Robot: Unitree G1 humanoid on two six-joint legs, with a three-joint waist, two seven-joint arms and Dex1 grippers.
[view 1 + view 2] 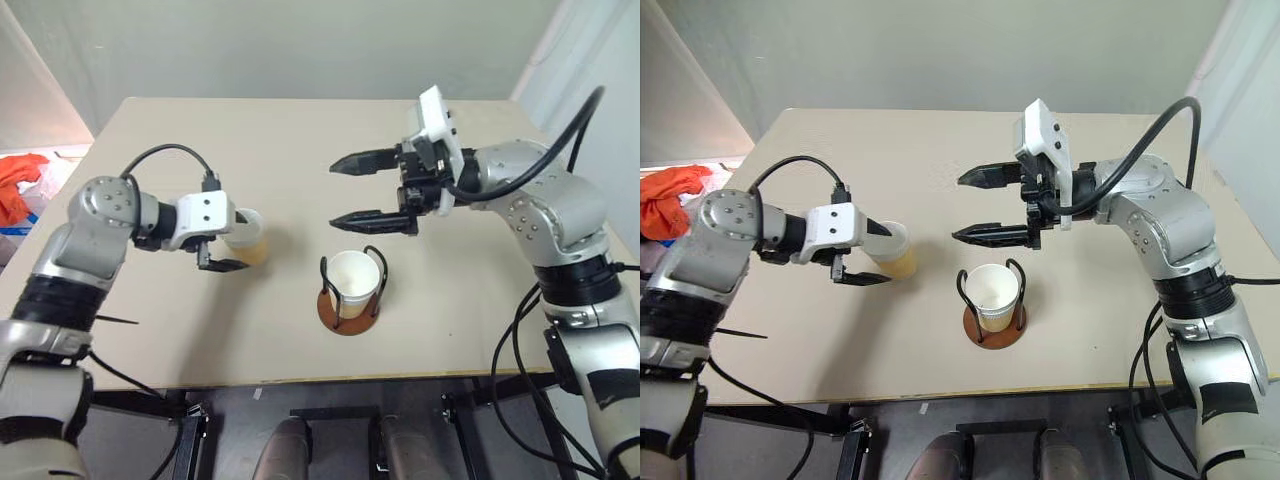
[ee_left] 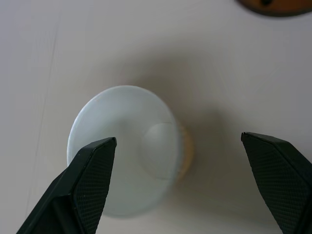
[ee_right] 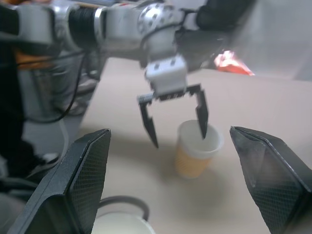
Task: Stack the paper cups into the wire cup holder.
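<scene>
Reddish-brown and nearest, the disc base of the wire cup holder (image 1: 350,300) carries upright black loops around a paper cup (image 1: 352,280) already nested inside. Left of the holder, the left gripper (image 1: 871,254) has one finger over a lone paper cup (image 1: 894,249), jaws wide and empty, apparently lining up a grasp. Just beyond the holder, the right gripper (image 1: 375,190) hovers spread and empty.

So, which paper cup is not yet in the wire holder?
The paper cup standing on the table at the open left gripper; the other cup sits inside the wire cup holder.
</scene>
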